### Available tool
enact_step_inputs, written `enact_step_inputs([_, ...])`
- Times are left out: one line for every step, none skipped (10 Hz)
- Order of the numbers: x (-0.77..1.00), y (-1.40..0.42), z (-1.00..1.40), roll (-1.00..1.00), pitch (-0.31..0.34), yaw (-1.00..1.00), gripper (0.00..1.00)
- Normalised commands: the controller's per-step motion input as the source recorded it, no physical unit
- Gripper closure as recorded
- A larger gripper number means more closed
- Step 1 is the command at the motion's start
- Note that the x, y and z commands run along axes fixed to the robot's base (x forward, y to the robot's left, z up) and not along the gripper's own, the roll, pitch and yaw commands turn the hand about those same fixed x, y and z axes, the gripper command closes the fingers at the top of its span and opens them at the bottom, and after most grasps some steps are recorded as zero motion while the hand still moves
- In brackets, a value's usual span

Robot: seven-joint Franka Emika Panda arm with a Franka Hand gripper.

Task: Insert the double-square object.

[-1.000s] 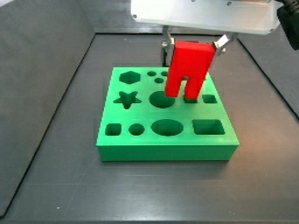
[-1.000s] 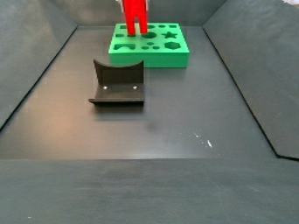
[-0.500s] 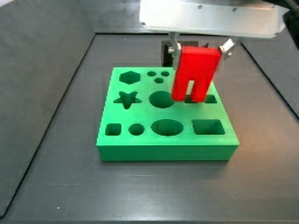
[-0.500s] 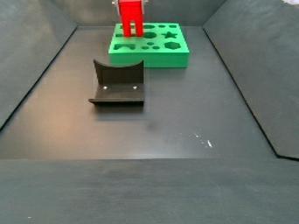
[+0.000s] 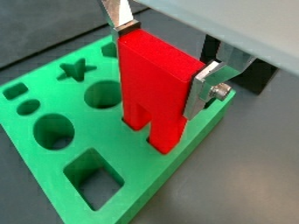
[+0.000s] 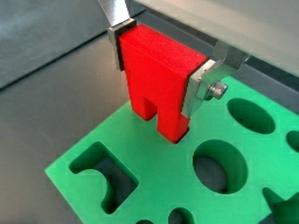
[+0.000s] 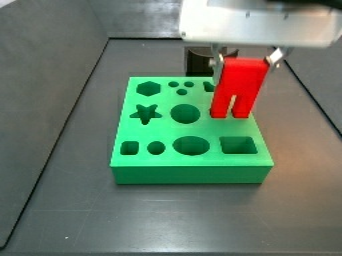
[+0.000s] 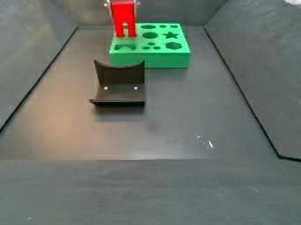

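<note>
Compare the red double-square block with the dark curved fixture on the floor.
The double-square object is bright red, while the fixture is dark. The object is gripped in the hand above the green board, whereas the fixture rests on the floor apart from the board. The object ends in two square prongs; the fixture is a curved bracket.

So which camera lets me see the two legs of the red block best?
A wrist view shows it best: the double-square object fills the picture, both prongs and the slot between them clear, gripper clamping its top above the green board. A side view shows the prongs smaller; the far one only shows it tiny.
</note>
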Motion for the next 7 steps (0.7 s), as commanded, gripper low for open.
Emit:
enact_step_inputs([0.00,0.00,-0.22,0.01,-0.034,0.00,1.00])
enact_step_inputs([0.00,0.00,-0.25,0.01,-0.054,0.00,1.00])
enact_step_inputs([0.00,0.01,-0.27,0.07,-0.054,-0.11,1.00])
enact_step_inputs([0.00,0.06,-0.27,0.10,-0.040,-0.19,1.00])
enact_step_inputs([0.00,0.08,-0.28,0.10,-0.036,-0.17,1.00])
enact_step_inputs([0.00,0.11,-0.32,0.12,-0.044,-0.13,1.00])
enact_step_inputs([0.00,0.13,-0.30,0.11,-0.036,-0.13,1.00])
